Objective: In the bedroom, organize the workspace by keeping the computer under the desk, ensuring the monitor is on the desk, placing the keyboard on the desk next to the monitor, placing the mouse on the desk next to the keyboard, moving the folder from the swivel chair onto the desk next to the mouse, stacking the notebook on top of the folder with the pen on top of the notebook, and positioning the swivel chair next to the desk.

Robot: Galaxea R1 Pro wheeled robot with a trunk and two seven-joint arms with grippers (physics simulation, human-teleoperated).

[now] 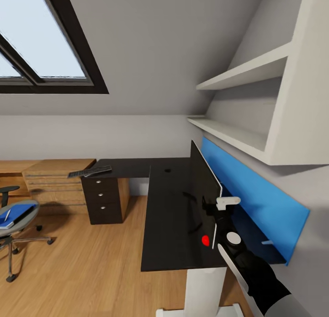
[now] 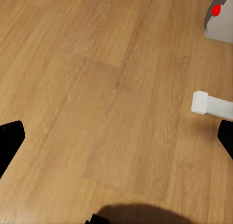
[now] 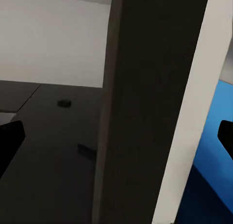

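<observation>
The monitor [image 1: 203, 189] stands edge-on on the black desk [image 1: 169, 225], a red dot at its near lower corner. My right gripper [image 1: 218, 202] is open, its fingers on either side of the monitor's [image 3: 145, 107] near edge. The keyboard [image 1: 90, 171] lies on the desk's far left wing, and the small dark mouse [image 1: 167, 170] sits near the inner corner. At the far left, the swivel chair [image 1: 11, 237] carries the blue folder [image 1: 19, 212] with the pale pen [image 1: 8, 215] on it. The notebook is not discernible. My left gripper [image 2: 116, 136] hangs open over the wooden floor.
A light wooden drawer cabinet [image 1: 57, 184] stands left of the desk's black pedestal [image 1: 104, 200]. White shelves [image 1: 246, 72] and the blue panel [image 1: 260, 193] crowd the right wall. A white desk foot [image 2: 209, 104] and a grey box with a red dot [image 2: 218, 15] rest on the floor.
</observation>
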